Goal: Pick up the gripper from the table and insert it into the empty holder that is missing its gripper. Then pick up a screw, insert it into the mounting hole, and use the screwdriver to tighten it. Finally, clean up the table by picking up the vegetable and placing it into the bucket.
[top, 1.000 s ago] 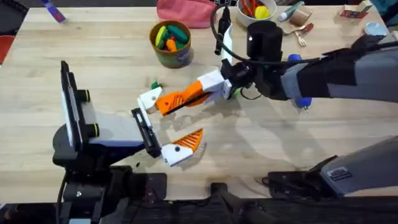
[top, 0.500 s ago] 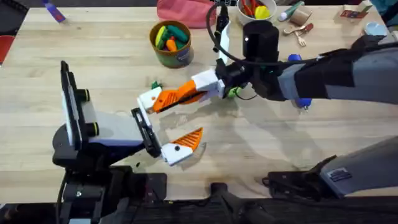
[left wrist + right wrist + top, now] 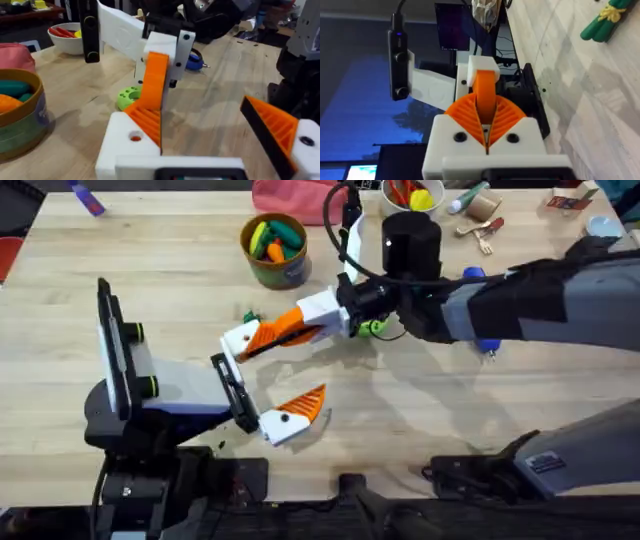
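1. Right hand [image 3: 285, 332]: clenched, the orange wedge pinched between its own orange pads. Over the last second it has carried the piece up and to the left, from mid-desk toward the left arm's white mount.
2. The wedge's end now meets the holder [image 3: 240, 340], the bare white finger of the left hand [image 3: 268, 380]. In the left wrist view the orange piece [image 3: 152, 82] stands nearly upright, its base in the slot of the white block [image 3: 127, 145]. Whether it is fully seated, cannot tell.
3. Left hand: released, fingers wide apart, grasping nothing; its other finger bears its orange tip [image 3: 305, 405].
4. Judgement: insertion is at the mating stage; a final push along the slot seems due, then the screw.
5. Outward: the vegetable [image 3: 249, 317] lies on the desk [image 3: 150, 260] just behind the holder, not yet cleared. The bucket [image 3: 275, 255] stands farther back, toy vegetables inside.
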Robot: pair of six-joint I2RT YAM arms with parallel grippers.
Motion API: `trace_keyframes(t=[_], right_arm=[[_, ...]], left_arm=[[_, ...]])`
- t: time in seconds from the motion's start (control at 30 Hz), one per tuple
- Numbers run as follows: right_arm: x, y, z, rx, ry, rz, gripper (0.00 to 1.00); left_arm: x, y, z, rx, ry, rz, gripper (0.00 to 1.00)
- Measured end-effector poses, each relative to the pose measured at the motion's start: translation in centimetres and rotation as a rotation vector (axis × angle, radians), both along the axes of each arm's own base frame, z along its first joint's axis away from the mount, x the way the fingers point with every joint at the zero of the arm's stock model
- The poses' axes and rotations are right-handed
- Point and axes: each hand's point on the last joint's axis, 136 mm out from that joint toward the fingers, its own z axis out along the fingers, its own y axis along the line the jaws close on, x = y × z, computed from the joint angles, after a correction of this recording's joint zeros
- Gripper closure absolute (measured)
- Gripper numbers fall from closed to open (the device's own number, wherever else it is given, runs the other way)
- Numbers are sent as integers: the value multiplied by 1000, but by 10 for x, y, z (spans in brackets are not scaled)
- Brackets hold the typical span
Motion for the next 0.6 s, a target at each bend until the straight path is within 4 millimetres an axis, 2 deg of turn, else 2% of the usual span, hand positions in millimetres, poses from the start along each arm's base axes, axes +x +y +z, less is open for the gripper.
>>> trace_keyframes(t=[0.6], right_arm=[[0, 2, 0, -3, 3, -5, 993]], left_arm=[[0, 0, 0, 0, 0, 0, 15]])
